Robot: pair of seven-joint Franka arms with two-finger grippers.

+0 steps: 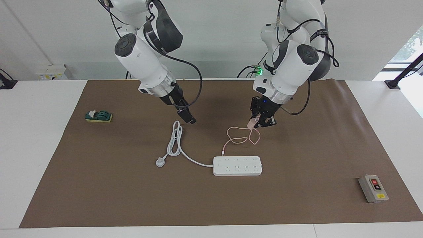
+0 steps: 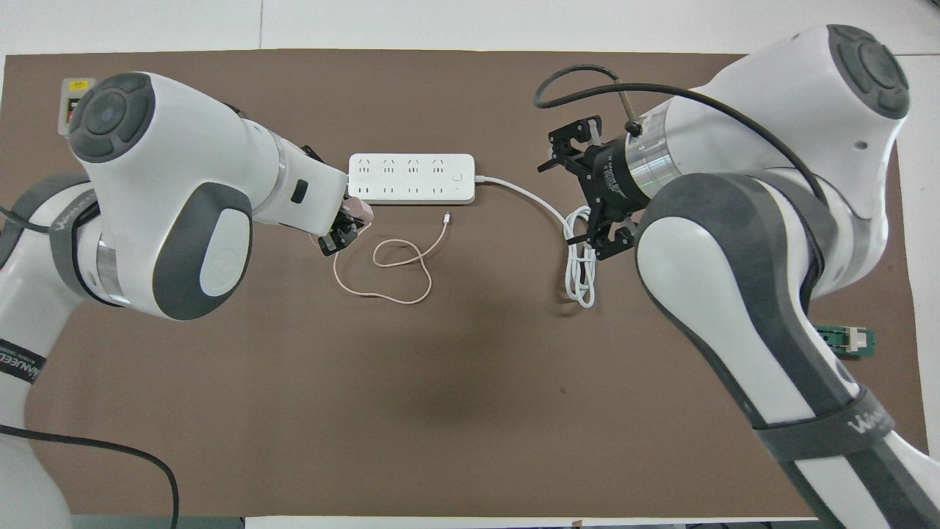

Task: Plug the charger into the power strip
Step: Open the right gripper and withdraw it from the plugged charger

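The pale pink charger [image 1: 251, 124] [image 2: 360, 211] hangs in my left gripper [image 1: 257, 123] [image 2: 345, 229], which is shut on it and points steeply down. It is held over the mat, just off the end of the power strip [image 1: 237, 166] [image 2: 411, 178] toward the left arm. Its thin pink cable [image 1: 238, 139] [image 2: 389, 276] lies looped on the mat, and the free tip rests close to the strip. My right gripper [image 1: 187, 117] [image 2: 580, 195] is open and holds nothing, above the coiled part of the strip's thick white cord [image 1: 175, 142] [image 2: 580, 273].
The cord's white three-pin plug [image 1: 160, 162] lies on the brown mat [image 1: 297, 198]. A grey box with red and black buttons [image 1: 373, 188] [image 2: 70, 95] sits near the mat's corner at the left arm's end. A small green part [image 1: 98, 116] [image 2: 846, 342] lies at the right arm's end.
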